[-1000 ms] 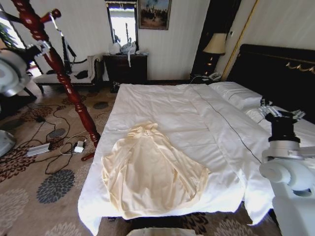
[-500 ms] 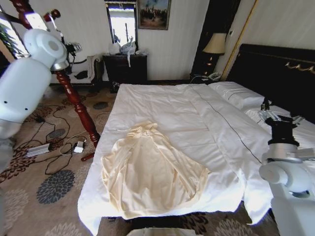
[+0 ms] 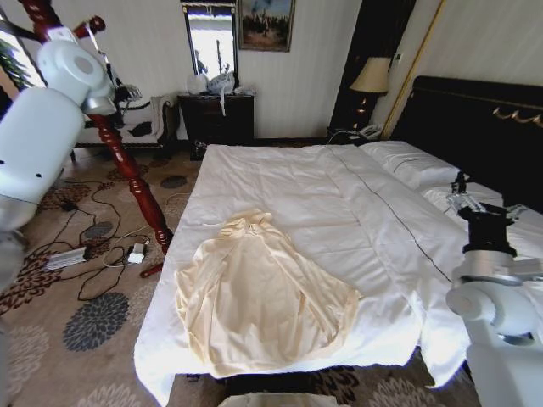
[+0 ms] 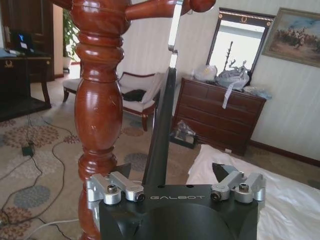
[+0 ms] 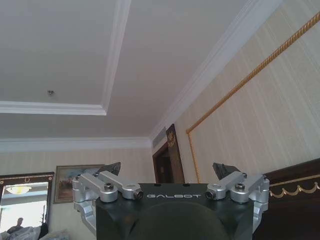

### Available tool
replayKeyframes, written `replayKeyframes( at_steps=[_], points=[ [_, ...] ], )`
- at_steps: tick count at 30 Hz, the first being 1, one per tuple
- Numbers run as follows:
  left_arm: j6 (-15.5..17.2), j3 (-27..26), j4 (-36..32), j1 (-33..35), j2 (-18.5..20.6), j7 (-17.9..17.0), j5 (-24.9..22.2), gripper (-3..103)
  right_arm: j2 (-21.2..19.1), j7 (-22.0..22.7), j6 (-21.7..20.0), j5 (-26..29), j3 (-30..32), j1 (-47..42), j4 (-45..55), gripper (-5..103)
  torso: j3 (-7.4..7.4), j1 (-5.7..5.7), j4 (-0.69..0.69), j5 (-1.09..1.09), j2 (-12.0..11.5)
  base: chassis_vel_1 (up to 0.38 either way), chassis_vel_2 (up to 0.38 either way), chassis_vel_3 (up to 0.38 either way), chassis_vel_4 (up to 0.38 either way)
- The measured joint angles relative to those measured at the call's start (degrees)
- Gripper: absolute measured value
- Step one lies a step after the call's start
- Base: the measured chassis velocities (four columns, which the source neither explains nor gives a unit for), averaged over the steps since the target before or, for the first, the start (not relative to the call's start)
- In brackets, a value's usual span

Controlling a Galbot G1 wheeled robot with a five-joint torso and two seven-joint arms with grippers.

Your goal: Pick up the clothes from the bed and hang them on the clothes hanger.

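Head view: clothes (image 3: 259, 297) near bed (image 3: 280, 182) foot edge

1. Daylight pours from the window (image 3: 212, 41), blown out white.
2. The bed (image 3: 280, 182) sheets glare brightly.
3. The wooden post (image 4: 97, 100) shows shiny highlights.
4. The head view bends at its edges.

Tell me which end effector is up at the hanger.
The left end effector: it is raised beside the red wooden stand, open around the dark clothes hanger. The right end effector is over the bed.
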Motion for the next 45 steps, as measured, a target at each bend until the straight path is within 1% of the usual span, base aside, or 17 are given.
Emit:
replayKeyframes(
  at_steps=[5,6,7,8,10,11,13,14,17,18,19,26,34,38,40,42,45],
  points=[
    [1.0,0.2,0.9,-0.4,-0.3,-1.4,-2.9,71,0.1,1.0,-0.5,-0.2,0.5,-0.5,0.1,100,0.0,-0.01,0.01,-0.02,0.0,0.0,0.0,0.0,0.0],
    [1.2,0.3,1.1,-0.4,-0.3,-1.5,-3.2,71,0.0,1.4,-0.7,-0.2,0.7,-0.6,0.1,100,0.0,0.0,0.01,-0.01,0.0,0.0,0.0,0.0,0.0],
    [1.2,0.3,1.3,-0.4,-0.4,-1.5,-3.4,66,-0.3,1.8,-0.9,-0.1,0.9,-0.7,0.0,100,0.0,0.0,0.0,-0.01,0.0,0.0,0.0,0.0,0.0],
    [1.2,0.3,1.3,-0.4,-0.4,-1.5,-3.4,66,-0.3,1.8,-0.9,-0.1,0.9,-0.7,0.0,100,0.0,0.0,0.0,-0.01,0.0,0.0,0.0,0.0,0.0],
    [1.2,0.3,1.5,-0.3,-0.5,-1.5,-3.4,54,-0.5,2.2,-0.9,-0.1,1.3,-0.9,-0.1,100,0.0,0.0,0.0,-0.01,0.0,0.0,0.0,0.0,0.0],
    [1.2,0.3,1.5,-0.1,-0.5,-1.5,-3.4,54,-0.6,2.4,-1.0,-0.1,1.6,-1.1,-0.1,100,0.0,0.0,0.0,-0.01,0.0,0.0,0.0,0.0,0.0],
    [1.2,0.2,0.9,0.2,0.0,-1.4,-3.4,44,-0.7,2.8,-1.1,0.1,2.2,-1.5,-0.1,100,0.0,0.0,0.0,-0.01,0.0,0.0,0.0,0.0,0.0],
    [1.2,0.2,0.9,0.2,0.0,-1.4,-3.4,44,-0.7,2.8,-1.1,0.1,2.2,-1.5,-0.1,100,0.0,0.0,0.0,-0.01,0.0,0.0,0.0,0.0,0.0],
    [1.2,0.2,0.6,0.2,0.6,-1.2,-3.4,27,-0.8,3.2,-1.2,0.1,2.4,-1.8,-0.1,100,0.0,0.0,0.02,-0.01,0.0,0.0,0.0,0.0,0.0],
    [1.2,0.2,0.5,0.2,0.7,-1.1,-3.4,27,-0.8,3.2,-1.3,0.1,2.5,-1.8,-0.1,100,0.0,0.0,0.02,-0.01,0.0,0.0,0.0,0.0,0.0],
    [1.2,0.2,0.4,0.2,0.9,-0.8,-3.4,22,-0.7,3.3,-1.3,0.1,2.5,-1.8,-0.1,100,0.0,0.0,0.0,-0.02,0.0,0.0,0.0,0.0,0.0],
    [1.0,0.3,-1.0,0.1,2.6,0.5,-3.5,20,-0.4,3.7,-1.5,0.1,2.4,-2.0,0.1,100,0.0,0.0,0.01,-0.02,0.0,0.0,0.0,0.0,0.0],
    [-1.4,-0.1,-5.1,-0.6,4.9,5.9,-2.5,20,0.0,4.2,-1.8,0.1,2.6,-2.6,1.0,100,0.0,0.0,0.01,-0.02,0.0,0.0,0.0,0.0,0.0],
    [-1.7,-1.1,-10.5,-0.6,6.3,6.5,-3.8,20,0.3,4.4,-1.9,0.1,3.0,-3.0,1.3,100,0.0,0.0,0.02,-0.03,0.0,0.0,0.0,0.0,0.0],
    [-1.9,-2.6,-14.6,0.4,7.2,6.1,-5.3,20,0.5,4.4,-1.9,0.0,3.2,-3.3,1.5,100,-0.01,0.0,-0.01,0.04,0.0,0.0,0.0,0.0,0.0],
    [-1.9,-5.5,-20.9,3.9,9.2,5.0,-8.4,20,0.6,4.4,-1.9,-0.2,3.3,-3.7,1.6,100,-0.01,-0.01,-0.02,-0.01,0.0,0.0,0.0,0.0,0.0],
    [-1.9,-7.7,-25.1,7.0,10.8,4.1,-10.5,20,0.8,4.4,-1.9,-0.4,3.3,-3.9,1.6,100,-0.02,-0.01,-0.01,0.02,0.0,0.0,0.0,0.0,0.0]
  ],
)
